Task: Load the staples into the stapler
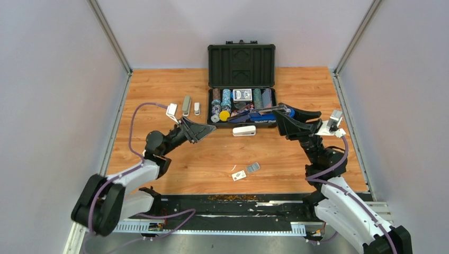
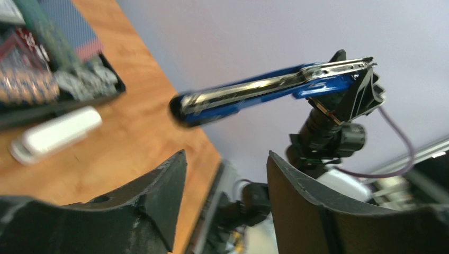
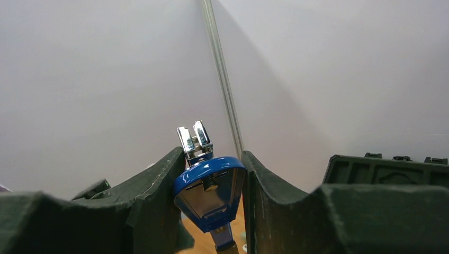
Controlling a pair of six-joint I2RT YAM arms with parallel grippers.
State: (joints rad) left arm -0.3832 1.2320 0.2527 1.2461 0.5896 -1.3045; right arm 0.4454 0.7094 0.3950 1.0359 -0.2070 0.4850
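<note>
The blue stapler (image 1: 259, 114) is held in the air over the front edge of the black case, pointing left, its silver rail showing. My right gripper (image 1: 279, 116) is shut on its rear end. In the right wrist view the stapler (image 3: 209, 190) sits clamped between the fingers (image 3: 159, 180). The left wrist view shows the stapler (image 2: 254, 95) ahead and above. The staples (image 1: 253, 167) lie flat on the table in the near middle. My left gripper (image 1: 204, 133) is open and empty, left of the stapler; in its own view (image 2: 225, 164) nothing is between the jaws.
An open black case (image 1: 241, 63) of poker chips and cards stands at the back. A white stapler (image 1: 244, 130) lies in front of it. A grey-olive stapler (image 1: 186, 105) and a small white item (image 1: 197, 108) lie at back left. A tiny white box (image 1: 239, 174) lies beside the staples.
</note>
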